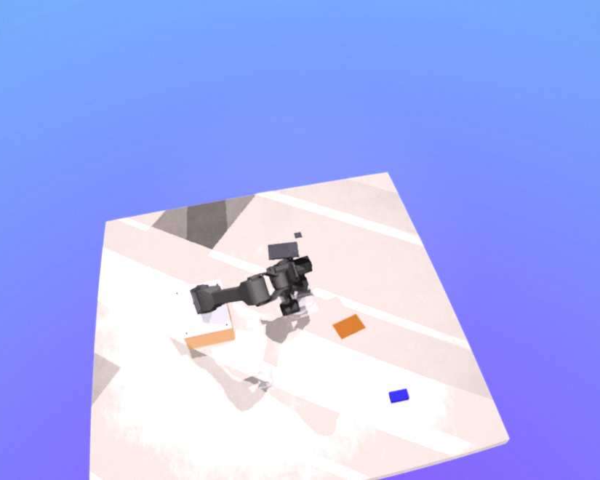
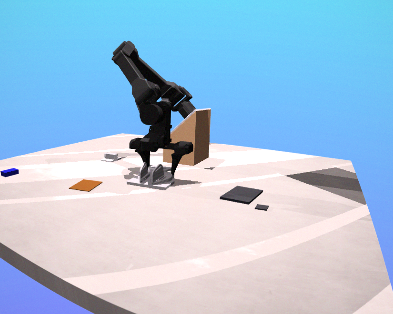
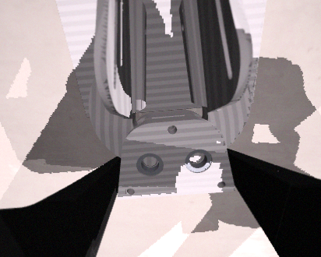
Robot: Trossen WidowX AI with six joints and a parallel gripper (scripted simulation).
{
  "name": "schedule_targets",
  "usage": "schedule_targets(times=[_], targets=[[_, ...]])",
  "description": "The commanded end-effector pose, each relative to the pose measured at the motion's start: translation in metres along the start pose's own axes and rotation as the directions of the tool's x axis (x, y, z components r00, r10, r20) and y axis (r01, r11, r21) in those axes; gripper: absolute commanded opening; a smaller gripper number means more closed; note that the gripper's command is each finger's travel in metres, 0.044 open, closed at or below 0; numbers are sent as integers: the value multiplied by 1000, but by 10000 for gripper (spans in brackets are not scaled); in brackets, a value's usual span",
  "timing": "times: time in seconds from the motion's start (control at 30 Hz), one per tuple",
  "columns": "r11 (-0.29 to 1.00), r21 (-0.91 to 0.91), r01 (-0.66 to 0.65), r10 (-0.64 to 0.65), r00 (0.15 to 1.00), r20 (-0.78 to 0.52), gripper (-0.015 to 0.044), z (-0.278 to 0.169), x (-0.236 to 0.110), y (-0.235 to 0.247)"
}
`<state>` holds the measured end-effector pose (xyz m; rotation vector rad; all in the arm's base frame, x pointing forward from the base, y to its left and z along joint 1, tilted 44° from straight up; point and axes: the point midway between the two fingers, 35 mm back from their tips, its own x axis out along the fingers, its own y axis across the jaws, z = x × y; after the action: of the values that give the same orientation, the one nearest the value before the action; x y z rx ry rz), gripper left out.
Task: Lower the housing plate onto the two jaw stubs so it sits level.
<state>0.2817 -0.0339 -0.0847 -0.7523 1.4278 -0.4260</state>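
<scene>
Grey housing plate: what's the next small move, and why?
Probably ease the pincer slightly lower, keeping its grip: the flat grey two-holed housing plate is between its fingers, over the jaw assembly's rear, and I can't confirm it is seated.

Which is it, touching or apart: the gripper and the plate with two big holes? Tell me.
Touching: in the wrist view the gripper's fingers meet the plate's side edges.

Blue block (image 1: 398, 396) (image 2: 9, 172), flat orange square (image 1: 348, 326) (image 2: 85, 185), large dark slab (image 1: 283, 250) (image 2: 241, 194), small dark tile (image 1: 297, 235) (image 2: 261, 207) near the slab
</scene>
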Motion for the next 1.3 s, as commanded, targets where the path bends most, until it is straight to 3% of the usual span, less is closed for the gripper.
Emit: schedule_targets(times=[0.0,1.27], targets=[[1000,-5,4,-4,1000,1,351,0,0,-1],[1000,-5,5,-5,1000,1,351,0,5,-1]])
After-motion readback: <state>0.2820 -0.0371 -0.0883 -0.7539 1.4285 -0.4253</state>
